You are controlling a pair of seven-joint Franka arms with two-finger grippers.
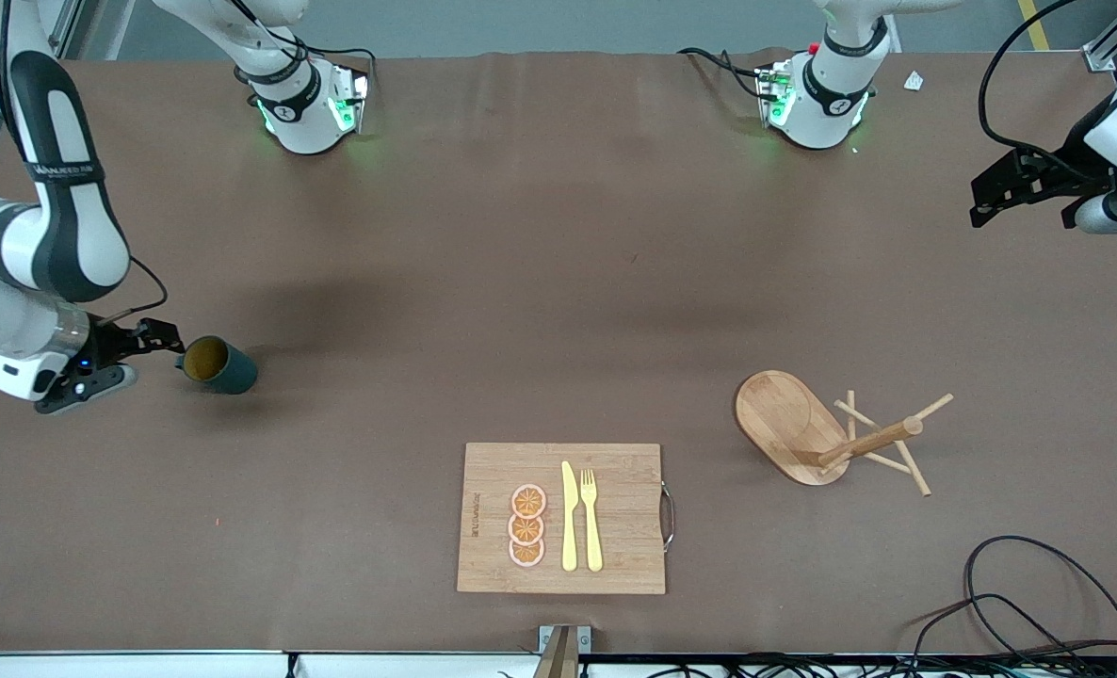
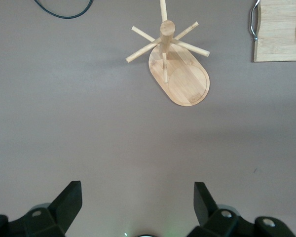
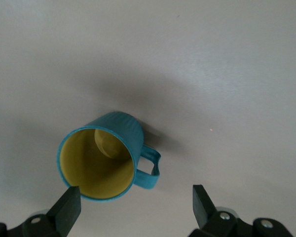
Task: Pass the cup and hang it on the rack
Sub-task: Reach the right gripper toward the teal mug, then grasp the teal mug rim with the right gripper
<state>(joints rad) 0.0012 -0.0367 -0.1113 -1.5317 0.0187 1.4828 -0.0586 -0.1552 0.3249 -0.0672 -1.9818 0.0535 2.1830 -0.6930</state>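
On brown table (image 1: 558,282), wooden board (image 1: 615,471)

My table (image 1: 558,282) is covered in plain brown. Sitting on it: the cup (image 1: 218,364) just by my right fingers (image 3: 68,210), the rack (image 1: 803,428) below my left fingers (image 2: 69,202), a cutting board (image 1: 615,556), and some loose black cable (image 1: 1020,603).
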